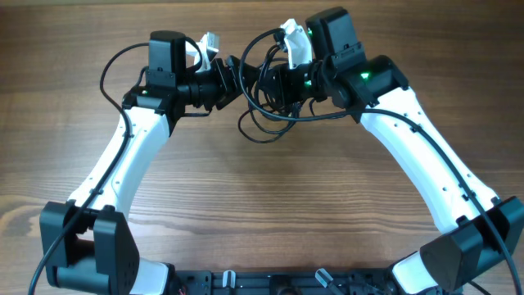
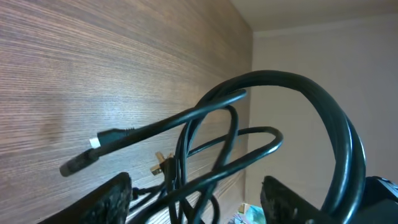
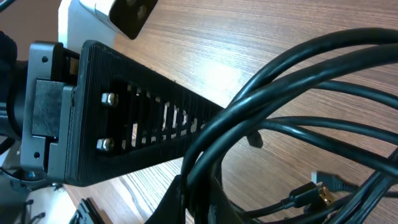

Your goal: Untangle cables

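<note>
The cables point(image 1: 264, 123) are thin black cords in a tangle of loose loops, held above the table between my two grippers. My left gripper point(image 1: 232, 80) is open; in the left wrist view point(image 2: 199, 190) several cable strands point(image 2: 249, 149) pass between its spread fingers. My right gripper point(image 1: 275, 83) is shut on a bunch of the cables, seen in the right wrist view point(image 3: 202, 186) with the strands point(image 3: 292, 81) fanning out from it. Small plug ends point(image 2: 93, 144) point(image 3: 311, 194) hang loose over the wood.
The wooden table point(image 1: 262, 205) lies below. The left gripper's ribbed black finger point(image 3: 143, 118) sits very close to the right gripper. Both arms' own thicker cables point(image 1: 110, 70) arc beside the wrists. The arm bases point(image 1: 90, 246) stand at the front corners.
</note>
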